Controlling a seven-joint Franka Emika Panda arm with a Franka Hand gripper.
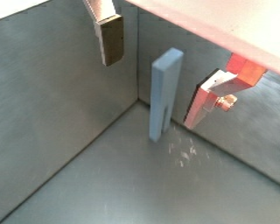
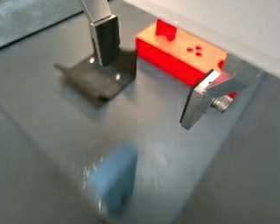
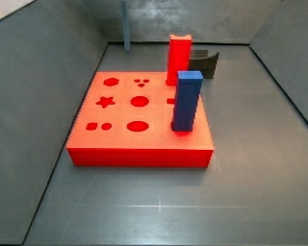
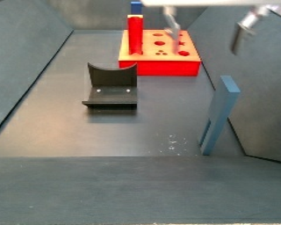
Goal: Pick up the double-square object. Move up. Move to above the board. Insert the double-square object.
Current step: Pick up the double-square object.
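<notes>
Red board (image 3: 118, 130): seen flat on the grey floor (image 4: 108, 132), well apart from the gripper (image 4: 207, 22) and across open floor from it; star, round and paired small holes are cut in its top.
Gripper: held high near the side wall, jaws spread wide, nothing gripped; in both wrist views the silver fingers (image 1: 111, 39) with dark pads are seen apart.
Pale-blue double-square object (image 4: 220, 114): stood upright on the floor against the wall, below the gripper and untouched by it; in a wrist view (image 1: 164, 92) it is seen between the two fingers but far beneath them.
Red block (image 3: 180, 53): stood upright on the board's edge nearest the fixture.
Dark-blue block (image 3: 188, 101): stood upright on the board, beside the red block.
Fixture: placed on the floor off to the side, near the board's red-block corner.
</notes>
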